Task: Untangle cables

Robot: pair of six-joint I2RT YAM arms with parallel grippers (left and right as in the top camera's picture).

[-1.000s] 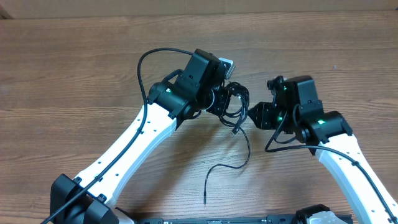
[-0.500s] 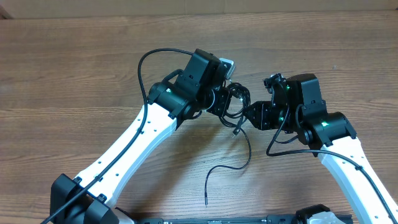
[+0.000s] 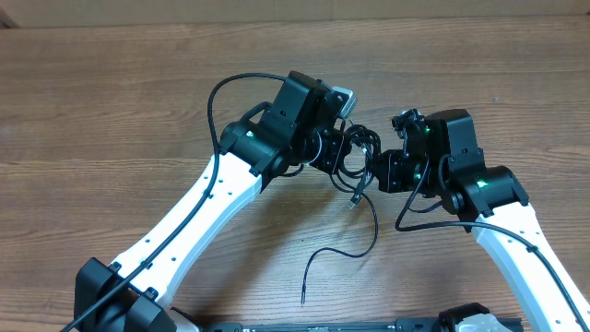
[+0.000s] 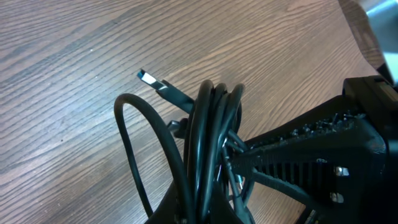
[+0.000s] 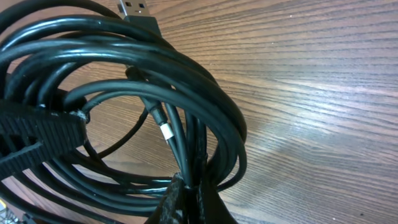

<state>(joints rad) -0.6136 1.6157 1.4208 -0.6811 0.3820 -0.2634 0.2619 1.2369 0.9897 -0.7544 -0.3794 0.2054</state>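
Note:
The cables (image 3: 358, 152) are a bundle of thin black looped cords held above the table between both grippers. A loose strand hangs down and trails across the wood to a free end (image 3: 304, 297). My left gripper (image 3: 339, 150) is shut on the bundle's left side; its wrist view shows the cords (image 4: 208, 137) pinched between the fingers (image 4: 202, 208) and a silvery plug end (image 4: 148, 77). My right gripper (image 3: 380, 166) is shut on the bundle's right side; its wrist view shows the loops (image 5: 124, 99) clamped in the fingers (image 5: 193, 193) and a plug (image 5: 134, 9) at the top.
The wooden table (image 3: 111, 120) spreads all round. A thicker black wire (image 3: 214, 101) arcs off the left arm and another (image 3: 433, 221) off the right arm. A dark base part (image 3: 101, 290) sits at the bottom left.
The right gripper has moved left into the bundle and closed on it. The left gripper shifted slightly right, and the hanging strand moved with it.

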